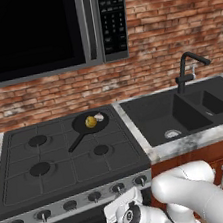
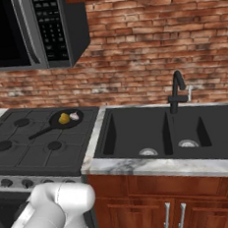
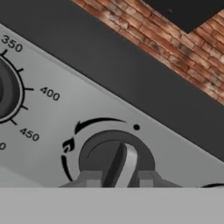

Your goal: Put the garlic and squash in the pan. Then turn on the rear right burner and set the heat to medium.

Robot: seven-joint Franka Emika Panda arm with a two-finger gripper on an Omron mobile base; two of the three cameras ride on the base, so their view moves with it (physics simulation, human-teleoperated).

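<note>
The black pan [image 1: 80, 124] [image 2: 55, 122] sits on the rear right burner and hides its cap. Inside it lie the yellow squash [image 1: 91, 121] [image 2: 63, 119] and, touching it on the right, the whitish garlic [image 1: 100, 118] [image 2: 74, 116]. Down at the stove's front panel, my gripper [image 3: 117, 178] is shut on a stove knob [image 3: 124, 159]. One fingertip [image 3: 89, 179] stands on each side of the knob's raised ridge. An arrow arc and a black dot [image 3: 136, 127] are printed around the knob.
An oven dial [image 3: 6, 92] marked 350, 400 and 450 lies left of the gripped knob. A row of knobs [image 1: 140, 181] runs along the stove front. A black sink [image 1: 184, 112] with a faucet [image 1: 186, 72] lies to the right, a microwave [image 1: 46, 32] hangs above.
</note>
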